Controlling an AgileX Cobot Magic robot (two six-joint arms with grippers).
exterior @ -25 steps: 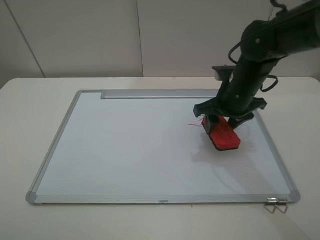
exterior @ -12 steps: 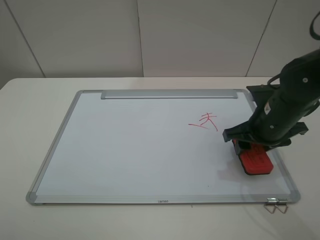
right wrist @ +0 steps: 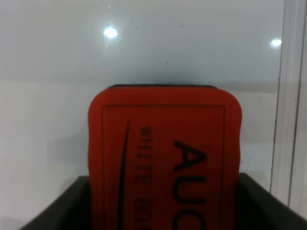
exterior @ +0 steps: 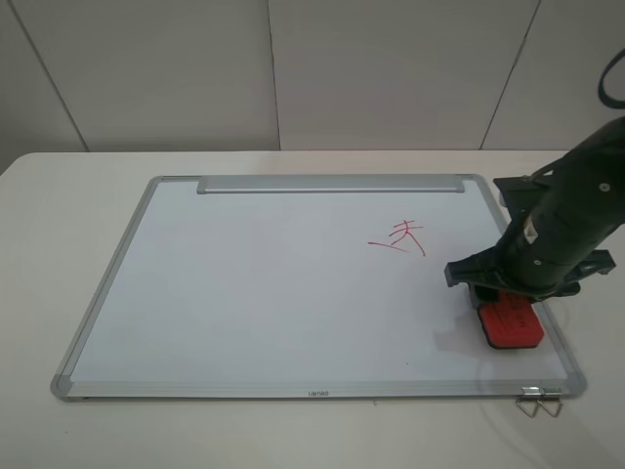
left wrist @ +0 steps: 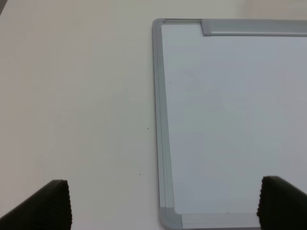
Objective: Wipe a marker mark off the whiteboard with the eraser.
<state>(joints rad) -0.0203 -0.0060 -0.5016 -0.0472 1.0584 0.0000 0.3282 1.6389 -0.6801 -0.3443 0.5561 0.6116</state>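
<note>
Not yet wiped: marker mark (exterior: 400, 236), whole and crisp, inboard of the R gripper (exterior: 495, 296) and further toward the tray strip (exterior: 330, 184), w/ a clear gap betw. it and the eraser (exterior: 511, 323). Eraser pinched by its long sides betw. the R fingers (right wrist: 57, 211), jaws spread only as far as its width, red lettered top up, felt base facing the whiteboard (exterior: 244, 293); felt-to-board contact not readable from either view. Just outboard of that gripper: silver frame (right wrist: 292, 120), a board corner close by. To do the step well, probably: hold the felt flat, not heel- or toe-down; lower it gently onto the board here, near the frame, then open the fingers to let it go; no snagging the frame on the way down. Square grip by the look of it, so likely no regrasp needed. L gripper (left wrist: 165, 206) wide open, nothing held, poised over the board's opposite edge w/ table (left wrist: 72, 96) beside it, well apart from the mark; best left parked.
</note>
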